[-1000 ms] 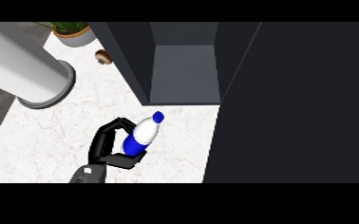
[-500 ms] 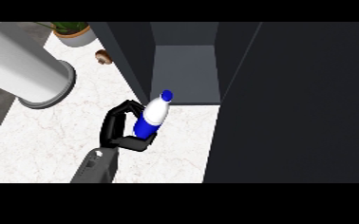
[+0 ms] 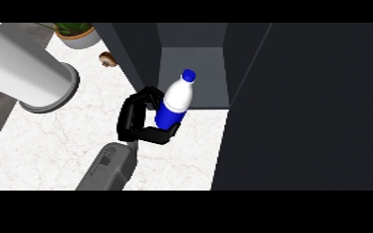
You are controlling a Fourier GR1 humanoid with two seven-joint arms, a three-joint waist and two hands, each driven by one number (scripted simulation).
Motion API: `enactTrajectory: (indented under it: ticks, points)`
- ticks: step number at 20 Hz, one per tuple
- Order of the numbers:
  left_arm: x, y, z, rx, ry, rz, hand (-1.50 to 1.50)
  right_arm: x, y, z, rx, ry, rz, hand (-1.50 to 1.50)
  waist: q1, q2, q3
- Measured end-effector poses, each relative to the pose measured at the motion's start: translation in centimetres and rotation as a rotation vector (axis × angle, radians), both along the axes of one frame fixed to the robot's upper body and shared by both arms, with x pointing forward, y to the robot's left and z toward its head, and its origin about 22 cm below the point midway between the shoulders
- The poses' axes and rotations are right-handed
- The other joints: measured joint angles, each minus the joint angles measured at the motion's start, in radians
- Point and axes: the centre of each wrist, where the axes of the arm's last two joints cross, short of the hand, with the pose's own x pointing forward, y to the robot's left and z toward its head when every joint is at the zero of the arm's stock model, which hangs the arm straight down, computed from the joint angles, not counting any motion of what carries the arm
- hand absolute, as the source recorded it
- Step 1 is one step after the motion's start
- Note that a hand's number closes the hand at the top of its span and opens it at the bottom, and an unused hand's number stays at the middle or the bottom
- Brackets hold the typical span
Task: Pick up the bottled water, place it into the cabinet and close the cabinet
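- Here, the dark cabinet [image 3: 191, 39] fills the upper middle of the head view, its door [image 3: 299, 108] swung open as a tall dark slab down the view's right side; the grey interior floor is bare where it shows.
- The white marbled counter [image 3: 51, 133] spreads to the left and below the cabinet mouth.
- A large grey cylinder [image 3: 33, 74] lies on the counter well to the left, clear of the path into the cabinet.
- A grey forearm comes in from the lower edge; which arm it belongs to cannot be told for sure, though it enters left of centre, so I read its hand as the left hand [image 3: 142, 123]. Its black fingers curl round the lower part of the bottle. No other hand shows.
- The bottled water [image 3: 177, 102], white with a blue band and blue cap, sits in that hand just at the cabinet's front edge. Its long axis tilts, cap pointing up the view and slightly right, toward the opening; its base stays over the counter.
- The key relation: the opening lies straight ahead along the bottle's own axis, so the coming move is likely a push forward, cap first, with the left side panel close beside the hand.
- A potted plant [image 3: 76, 33] and a small brown object [image 3: 108, 58] stand far back on the left.
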Motion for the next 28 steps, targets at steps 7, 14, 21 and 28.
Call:
enactTrajectory:
  ticks: [7,14,21,28]
  points:
    - [1.1,-3.9,4.8,-0.017,0.015,-0.012,1.50,0.2,0.0,0.0,0.014,-0.008,-0.005,-1.50,0.000,0.002,0.000]
    - [3.6,-6.7,7.6,0.040,0.040,0.028,1.50,-0.2,-0.3,-0.2,0.002,-0.003,-0.001,-1.50,-0.011,0.003,0.000]
    - [6.1,-7.6,8.2,0.055,0.101,0.085,1.50,-0.2,-0.9,-0.5,-0.015,-0.011,-0.015,-1.50,-0.017,0.007,0.000]
    - [7.8,-7.9,7.9,0.068,0.151,0.171,1.50,-0.5,-1.7,-0.8,-0.015,-0.013,-0.024,-1.50,-0.029,0.009,0.000]
